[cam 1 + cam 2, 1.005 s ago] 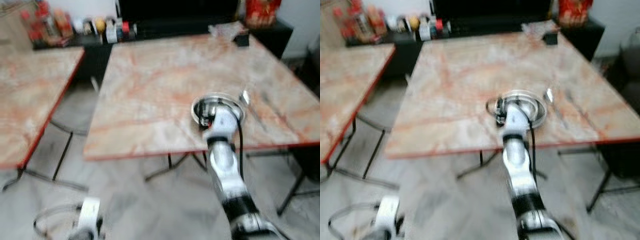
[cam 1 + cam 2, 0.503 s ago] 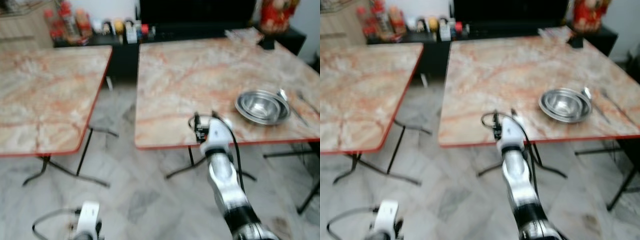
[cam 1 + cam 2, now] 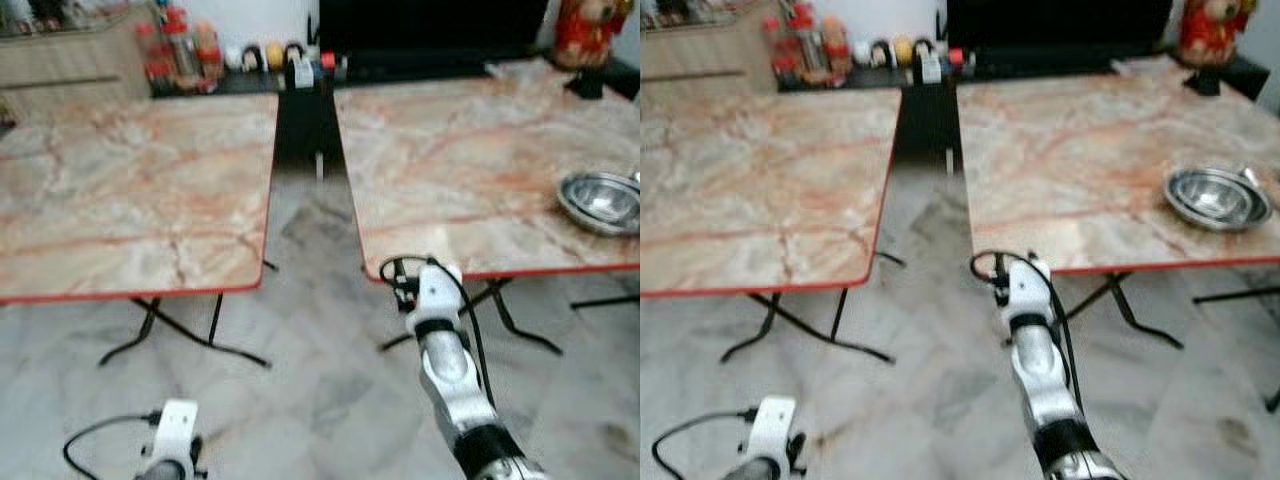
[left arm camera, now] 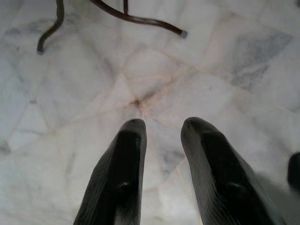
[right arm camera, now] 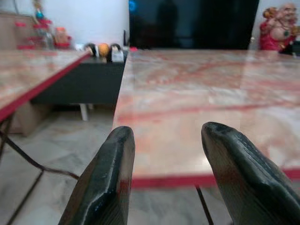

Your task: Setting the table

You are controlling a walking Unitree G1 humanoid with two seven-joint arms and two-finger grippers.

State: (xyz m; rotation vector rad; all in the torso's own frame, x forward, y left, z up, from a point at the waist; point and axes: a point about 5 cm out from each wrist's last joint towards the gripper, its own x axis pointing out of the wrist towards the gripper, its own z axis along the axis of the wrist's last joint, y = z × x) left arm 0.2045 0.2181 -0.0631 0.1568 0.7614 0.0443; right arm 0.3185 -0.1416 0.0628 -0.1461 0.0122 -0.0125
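Two marble-patterned surfaces with red edging, side by side with a strip of floor between: left surface [image 3: 130, 190] bare, right surface [image 3: 470, 170] carrying a steel bowl [image 3: 1218, 197] near its right front part. Bowl looks like more than one nested together — blurred, contents not readable, and cut by the frame edge in the left eye view. Something thin and pale against the bowl's far right rim, too smeared to name.

Compared with a second ago: whole view swung toward the left, so the bowl sits far off to the right instead of right at the right arm's wrist. Right gripper [image 5: 171, 154] no longer over the bowl; now short of the right surface's near edge, above the pale marble floor [image 3: 320, 390], level with the red edge in the wrist view. Jaws spread wide, holding nothing.

Left gripper [image 4: 161, 129] hanging low, aimed at the floor near a dark metal table leg [image 4: 131, 18]; jaws apart by a modest gap, empty.

Along the back, a low dark cabinet [image 3: 1060, 30] with a row of small bottles and jars [image 3: 850, 50] — labels unreadable. Red figurine [image 3: 1205, 30] at the far right corner, partly cut off.
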